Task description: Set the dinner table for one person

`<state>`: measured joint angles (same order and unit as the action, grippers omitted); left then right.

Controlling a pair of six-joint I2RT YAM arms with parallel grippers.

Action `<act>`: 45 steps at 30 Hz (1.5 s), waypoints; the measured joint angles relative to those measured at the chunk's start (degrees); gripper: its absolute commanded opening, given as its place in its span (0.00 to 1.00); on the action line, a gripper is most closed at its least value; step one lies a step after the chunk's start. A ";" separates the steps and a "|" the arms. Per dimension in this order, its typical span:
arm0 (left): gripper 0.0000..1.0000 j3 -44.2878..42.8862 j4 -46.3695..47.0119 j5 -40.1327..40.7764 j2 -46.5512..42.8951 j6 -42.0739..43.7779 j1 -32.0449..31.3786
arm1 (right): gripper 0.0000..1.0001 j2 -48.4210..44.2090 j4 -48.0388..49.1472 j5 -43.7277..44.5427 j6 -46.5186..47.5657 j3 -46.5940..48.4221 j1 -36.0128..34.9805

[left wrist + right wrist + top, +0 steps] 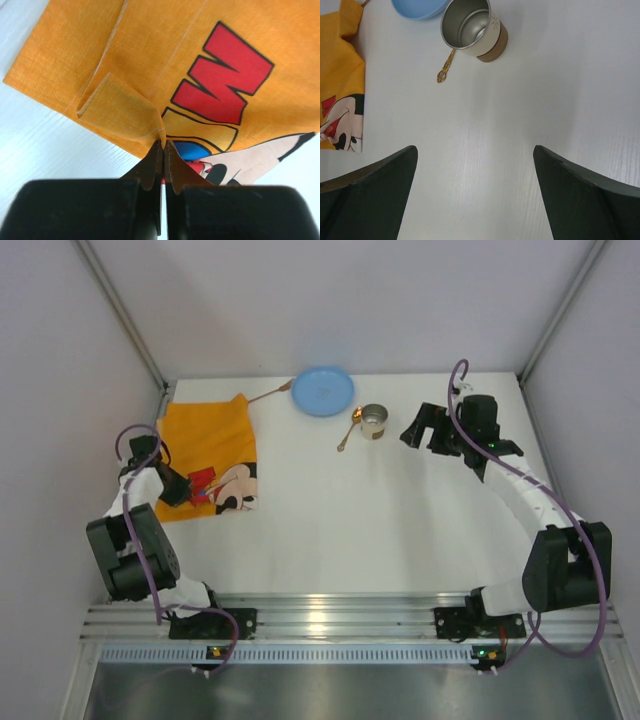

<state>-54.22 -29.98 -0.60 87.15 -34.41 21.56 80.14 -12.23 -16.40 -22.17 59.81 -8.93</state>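
An orange Mickey Mouse cloth lies at the left of the white dinner table. My left gripper is at the cloth's near edge. In the left wrist view its jaws are shut on a pinched-up fold of the cloth, and one corner is folded over. Hovering over bare tabletop at the right, my right gripper is open with nothing between its fingers. Just beyond it are a metal cup and a gold spoon.
A blue plate sits at the back centre, with a fork to its left by the cloth's far corner. The cup and spoon lie just right of the plate. Walls enclose the table on three sides.
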 measured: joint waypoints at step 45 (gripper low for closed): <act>0.99 -21.20 -8.24 13.51 -13.51 10.71 -68.46 | 1.00 -8.55 -5.62 -5.86 -9.57 -9.44 -8.48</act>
<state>-75.42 -38.22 12.91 73.65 -23.70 -46.89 71.59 -17.85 -22.26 -31.75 50.37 -17.41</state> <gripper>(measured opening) 0.985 0.995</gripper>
